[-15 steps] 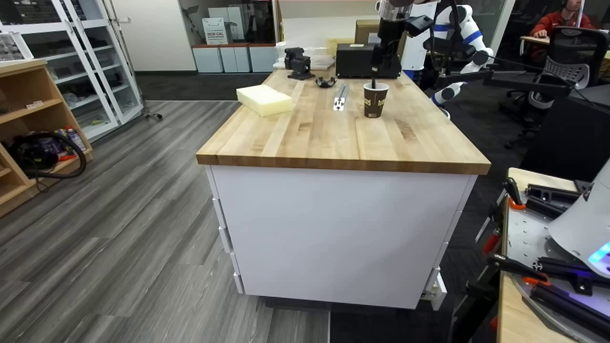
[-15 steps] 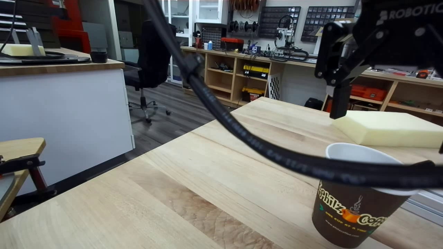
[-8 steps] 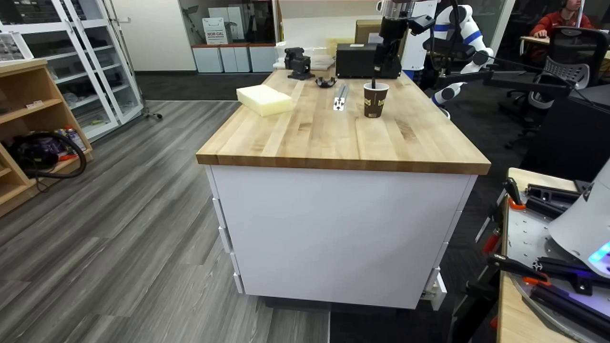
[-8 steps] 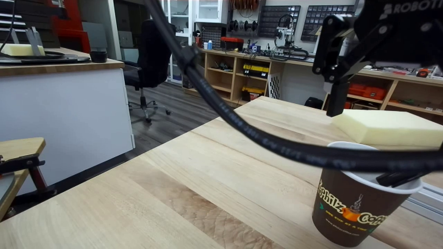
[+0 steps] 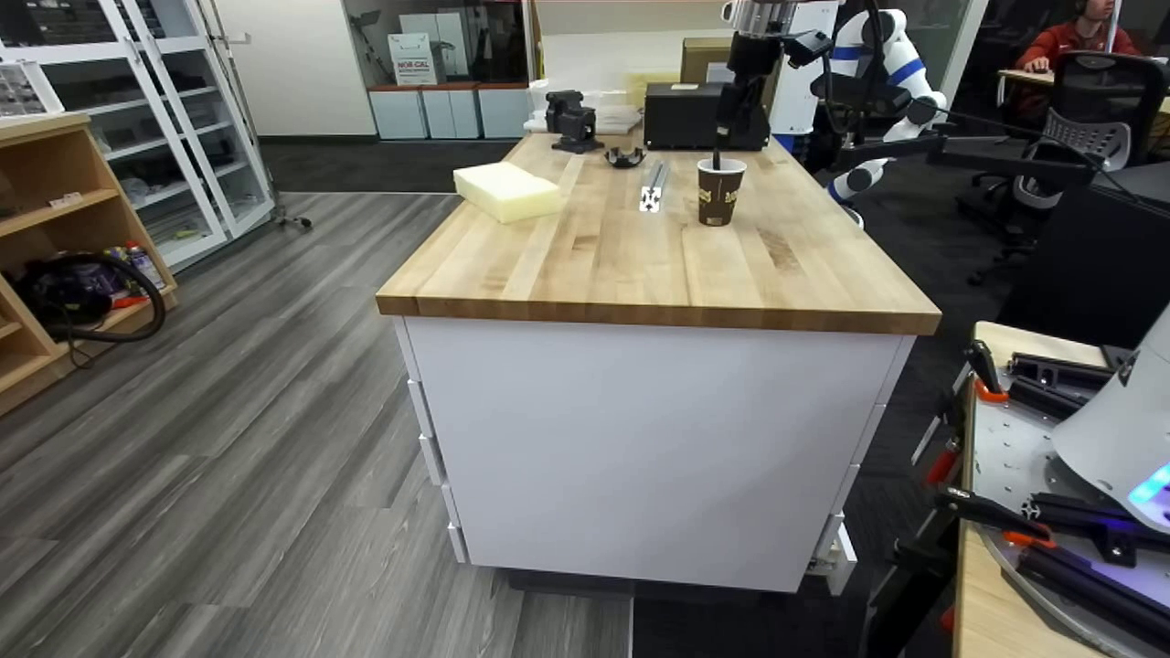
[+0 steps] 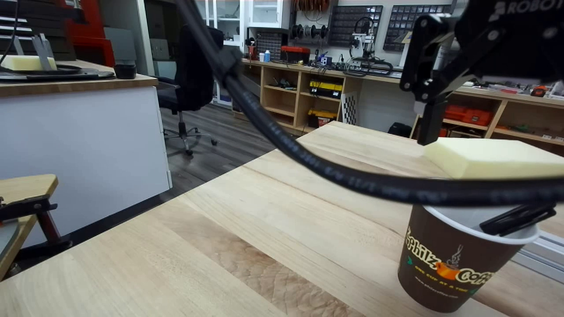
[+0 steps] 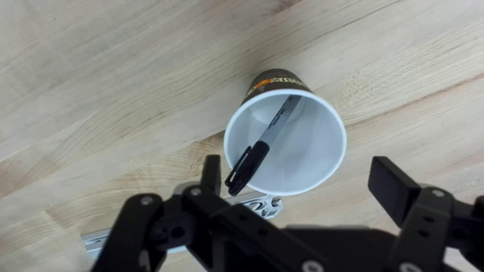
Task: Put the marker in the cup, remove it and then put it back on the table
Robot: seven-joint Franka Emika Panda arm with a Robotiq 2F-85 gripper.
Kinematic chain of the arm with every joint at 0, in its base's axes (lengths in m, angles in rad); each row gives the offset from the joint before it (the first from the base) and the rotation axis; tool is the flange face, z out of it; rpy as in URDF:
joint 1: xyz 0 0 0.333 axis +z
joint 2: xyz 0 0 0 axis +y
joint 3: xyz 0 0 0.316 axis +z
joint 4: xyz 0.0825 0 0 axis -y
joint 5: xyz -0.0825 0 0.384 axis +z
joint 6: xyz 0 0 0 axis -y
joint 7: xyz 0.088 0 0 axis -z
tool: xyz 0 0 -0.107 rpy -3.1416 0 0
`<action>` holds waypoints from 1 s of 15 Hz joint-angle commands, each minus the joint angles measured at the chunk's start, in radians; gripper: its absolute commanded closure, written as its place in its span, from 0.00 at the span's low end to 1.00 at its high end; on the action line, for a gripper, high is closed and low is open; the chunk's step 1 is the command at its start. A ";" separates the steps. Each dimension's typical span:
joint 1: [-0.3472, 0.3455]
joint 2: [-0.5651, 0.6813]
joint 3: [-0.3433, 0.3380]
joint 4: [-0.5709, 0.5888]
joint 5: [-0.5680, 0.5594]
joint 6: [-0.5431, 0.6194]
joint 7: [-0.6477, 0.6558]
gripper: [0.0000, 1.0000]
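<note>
In the wrist view, the hand (image 7: pixel 297 175) is spread wide, its two fingers well apart. Below it the cup (image 7: pixel 306 151) stands on the wooden surface (image 7: pixel 113 94), its white mouth toward the camera. The marker (image 7: pixel 262 146) is in the cup at a slant, grey barrel down inside and black cap crossing the rim. A metal rail (image 7: pixel 264 206) lies on the surface, partly hidden by the hand.

In an exterior view, a black cable (image 6: pixel 304 156) sweeps across the foreground and hides part of the cup's rim. The marker's cap leans out over the edge. One finger shows above the surface, clear of the cup, and a foam block (image 6: pixel 498 158) lies behind.

In an exterior view, the cup is upright near the metal rail, the foam block farther to the left. The hand hangs over the cup; the dark finger and the marker are too small to tell apart.
</note>
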 commanded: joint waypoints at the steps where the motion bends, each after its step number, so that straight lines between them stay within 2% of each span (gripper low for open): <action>1: -0.032 0.030 0.018 0.026 0.025 0.008 -0.049 0.00; 15: -0.064 0.120 0.033 0.114 0.034 0.032 -0.090 0.02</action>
